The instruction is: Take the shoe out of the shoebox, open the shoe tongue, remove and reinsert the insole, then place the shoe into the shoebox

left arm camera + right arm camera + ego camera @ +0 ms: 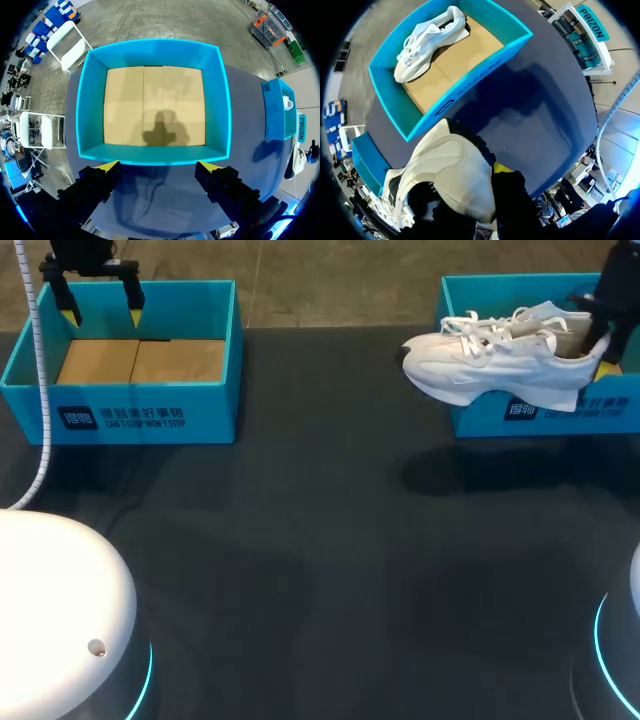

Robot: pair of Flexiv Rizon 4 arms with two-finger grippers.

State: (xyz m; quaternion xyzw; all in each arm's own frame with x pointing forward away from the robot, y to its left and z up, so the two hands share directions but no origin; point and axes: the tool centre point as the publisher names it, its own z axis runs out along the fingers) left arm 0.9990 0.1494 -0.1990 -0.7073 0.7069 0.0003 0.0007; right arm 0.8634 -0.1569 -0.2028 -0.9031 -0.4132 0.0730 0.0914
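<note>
Sneaker (495, 365), white lace-up with chunky sole, aloft over front wall of turquoise cardboard shoebox (476, 423) at 2 o'clock, long axis 3-to-9, toe at 9 | right gripper (602, 352) nearer, at heel end, fingers clamped on heel collar | left gripper (102, 312) well apart at 10 o'clock above second turquoise box (150, 418), fingers wide, holding nothing
</note>
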